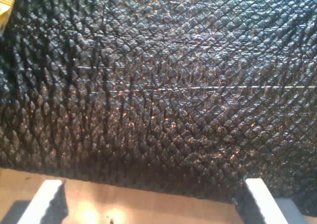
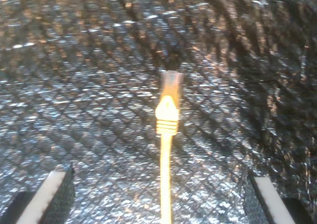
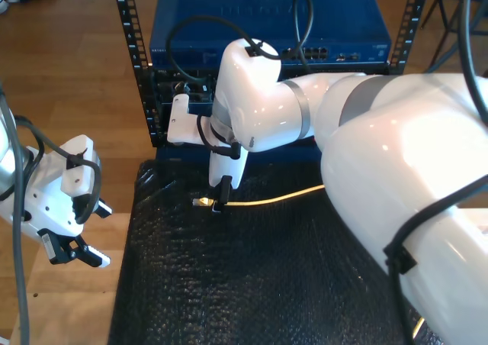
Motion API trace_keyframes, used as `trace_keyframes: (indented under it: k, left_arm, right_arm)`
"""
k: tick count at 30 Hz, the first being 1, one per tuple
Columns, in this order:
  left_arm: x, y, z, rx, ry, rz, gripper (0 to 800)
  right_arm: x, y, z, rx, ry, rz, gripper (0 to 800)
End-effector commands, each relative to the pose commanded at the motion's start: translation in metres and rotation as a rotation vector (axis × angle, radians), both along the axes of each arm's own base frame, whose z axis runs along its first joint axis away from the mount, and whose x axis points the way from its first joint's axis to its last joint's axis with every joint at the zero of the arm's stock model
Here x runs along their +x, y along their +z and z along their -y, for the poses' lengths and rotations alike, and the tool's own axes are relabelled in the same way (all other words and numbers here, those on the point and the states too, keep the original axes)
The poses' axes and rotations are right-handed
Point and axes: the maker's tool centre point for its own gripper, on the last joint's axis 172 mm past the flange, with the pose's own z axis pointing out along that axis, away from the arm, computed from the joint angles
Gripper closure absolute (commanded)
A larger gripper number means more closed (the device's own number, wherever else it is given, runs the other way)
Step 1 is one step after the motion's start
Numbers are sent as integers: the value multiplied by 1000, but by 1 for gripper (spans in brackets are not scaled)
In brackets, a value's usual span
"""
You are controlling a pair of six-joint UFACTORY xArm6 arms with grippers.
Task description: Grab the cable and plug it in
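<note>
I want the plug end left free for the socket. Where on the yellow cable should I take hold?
Grip the ribbed yellow boot just behind the clear plug of the thin yellow network cable, coming down from above: it lies flat on the black textured mat, centred between my second gripper's open fingers.

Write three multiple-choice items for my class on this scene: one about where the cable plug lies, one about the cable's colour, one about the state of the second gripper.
1. Where does the cable's plug lie?
A. on the black mat
B. in the blue switch
C. on the wooden floor

2. What colour is the cable?
A. red
B. yellow
C. green

3. What state is my second gripper in?
A. shut on the cable
B. shut on nothing
C. open

Key: 1 A, the plug rests on the textured mat; 2 B, it shows yellow in the second wrist and exterior views; 3 C, its fingers stand wide apart either side of the cable.
</note>
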Motion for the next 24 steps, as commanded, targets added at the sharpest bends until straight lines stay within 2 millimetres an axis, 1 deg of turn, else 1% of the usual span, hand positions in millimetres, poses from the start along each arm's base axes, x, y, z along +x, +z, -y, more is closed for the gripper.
trace_keyframes:
  k: [2, 3, 6, 8, 11, 15, 22, 24]
  left_arm:
    - [0, 0, 0, -1, -1, -1, 1]
    - [0, 0, 0, -1, -2, 0, 0]
    - [0, 0, 0, -1, -2, 0, 0]
    - [0, 0, 0, -1, -2, 0, 1]
    - [0, 0, 0, -1, -2, 0, 1]
    - [0, 0, 0, -1, -3, 0, 0]
    - [-1, -1, 1, -2, -4, -2, 0]
    - [-1, -1, 1, -2, -4, -2, 1]
  right_arm:
    - [0, -3, -4, -1, 5, -2, 3]
    - [-2, -8, -6, -5, 3, -9, 3]
    - [-5, -18, -6, -21, -4, -19, 4]
    - [-1, -19, -5, -34, 4, -7, 6]
    - [-2, -27, -7, -48, -3, -13, 6]
    - [-1, -27, -9, -54, 0, -6, 10]
    - [-8, -36, -15, -72, -5, -11, 30]
    - [-10, -44, -14, -84, -9, -20, 48]
